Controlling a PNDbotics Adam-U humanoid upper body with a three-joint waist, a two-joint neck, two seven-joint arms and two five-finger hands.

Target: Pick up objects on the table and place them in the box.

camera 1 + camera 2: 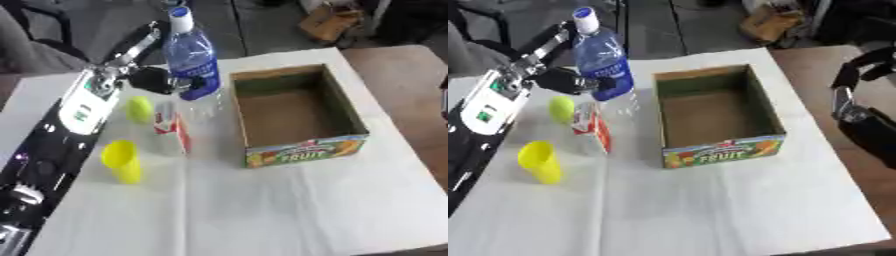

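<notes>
Left hand (162, 80): seen at the upper left of the bench (262, 210), its fingers (601, 84) curled round the lower body of the water bottle (192, 60).
Yellow cup (122, 161): stood upright near the left edge, well apart from the hand, untouched.
Green ball (139, 108): lay just beside the small red-and-white carton (173, 131), below the hand.
Bottle axis: held nearly upright, white cap uppermost, tilted slightly; the fingers were wrapped across it, not along it.
Bottle to box: the box (297, 112) lay open-topped just to the right of the bottle; a short carry rightward over the near wall was judged to be what remained.
Nearer arm: the left, judged so as it already held the bottle.
Right hand (859, 112): seen at the right edge beyond the box, idle; whether its fingers were released or clenched could not be told.
</notes>
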